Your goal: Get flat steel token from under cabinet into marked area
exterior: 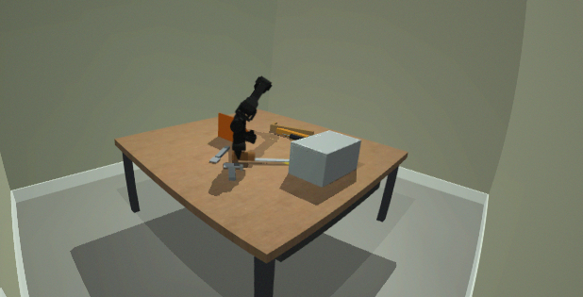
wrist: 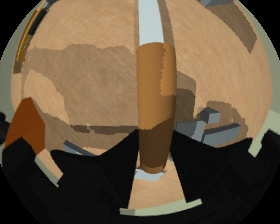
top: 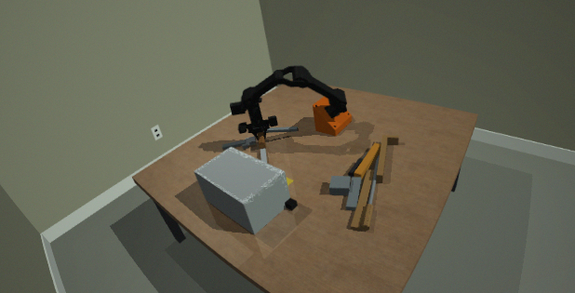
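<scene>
My gripper is shut on the brown handle of a tool, low over the table behind the cabinet in the top view. The tool's pale flat blade points towards the cabinet; its far end is hidden in the top view. The pale grey cabinet stands on the table. A small yellow patch shows beside it, perhaps part of the marked area. The steel token cannot be made out, and the vent slots are not visible.
Grey metal pieces lie near the gripper. A small black block is beside the cabinet. An orange bar, wooden bars and a grey block lie across the table. The orange arm base stands behind.
</scene>
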Action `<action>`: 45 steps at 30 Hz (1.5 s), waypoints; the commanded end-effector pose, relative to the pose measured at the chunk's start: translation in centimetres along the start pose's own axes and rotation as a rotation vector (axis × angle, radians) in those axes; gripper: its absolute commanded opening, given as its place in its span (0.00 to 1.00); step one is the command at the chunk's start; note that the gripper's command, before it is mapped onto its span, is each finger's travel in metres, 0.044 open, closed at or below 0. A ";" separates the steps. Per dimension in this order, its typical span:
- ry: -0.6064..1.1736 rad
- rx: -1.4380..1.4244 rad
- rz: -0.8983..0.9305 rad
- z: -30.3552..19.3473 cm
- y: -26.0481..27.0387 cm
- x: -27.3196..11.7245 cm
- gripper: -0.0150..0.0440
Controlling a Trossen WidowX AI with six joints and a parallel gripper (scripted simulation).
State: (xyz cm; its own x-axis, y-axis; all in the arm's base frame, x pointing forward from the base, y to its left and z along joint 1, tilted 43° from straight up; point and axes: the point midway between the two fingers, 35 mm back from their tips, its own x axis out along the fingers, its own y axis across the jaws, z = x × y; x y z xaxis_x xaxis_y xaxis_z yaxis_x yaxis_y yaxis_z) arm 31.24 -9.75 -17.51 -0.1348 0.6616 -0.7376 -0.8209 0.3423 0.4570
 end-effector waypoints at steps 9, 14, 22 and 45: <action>-0.008 -0.007 -0.020 -0.4 -1.1 -0.7 0.25; -0.008 -0.008 -0.020 -0.6 -1.3 -0.7 0.25; -0.008 -0.008 -0.020 -0.5 -1.6 -0.7 0.25; -0.010 -0.010 -0.019 2.9 -1.7 -0.6 0.25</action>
State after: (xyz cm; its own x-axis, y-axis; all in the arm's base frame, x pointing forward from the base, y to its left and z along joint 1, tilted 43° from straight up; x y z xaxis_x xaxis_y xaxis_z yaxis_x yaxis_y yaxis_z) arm 33.86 -8.49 -16.89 -0.1378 0.6563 -0.7418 -0.8288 0.3336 0.4491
